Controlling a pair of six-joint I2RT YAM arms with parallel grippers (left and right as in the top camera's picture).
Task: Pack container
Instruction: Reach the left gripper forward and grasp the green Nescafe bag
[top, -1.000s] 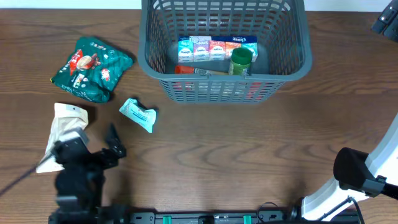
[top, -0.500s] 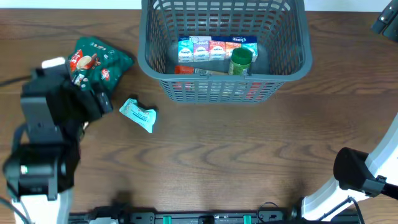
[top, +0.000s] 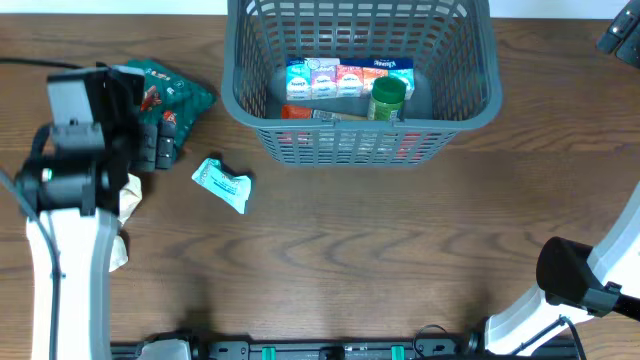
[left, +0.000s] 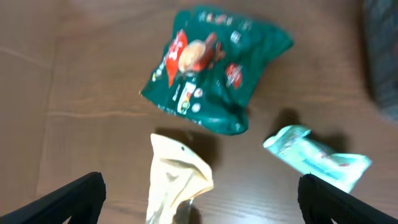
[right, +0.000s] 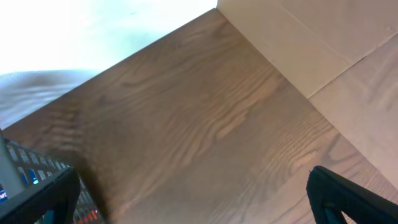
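Overhead, the container (top: 350, 148) sits upright at the far middle of the table (top: 400, 240), with a row of small cartons (top: 345, 77) and a green-lidded jar (top: 388, 97) on its floor. The left claw (left: 199, 202) hangs over the left side of the table, well apart from the container, which lies to its right and a little farther away. In the left wrist view only a blurred grey patch of the container shows at the right edge. This claw's fingers stand wide apart and grip nothing. Below them lie a cream pouch (left: 174, 180) under the gap, a green snack bag (left: 214, 68) just beyond it, and a pale teal packet (left: 314, 158) to the right, toward the container. The right claw (right: 196, 199) is likewise spread wide and holds nothing. Its camera looks down on the table near the far right corner, and a bit of the container's lattice wall shows at the left, just beside one finger.
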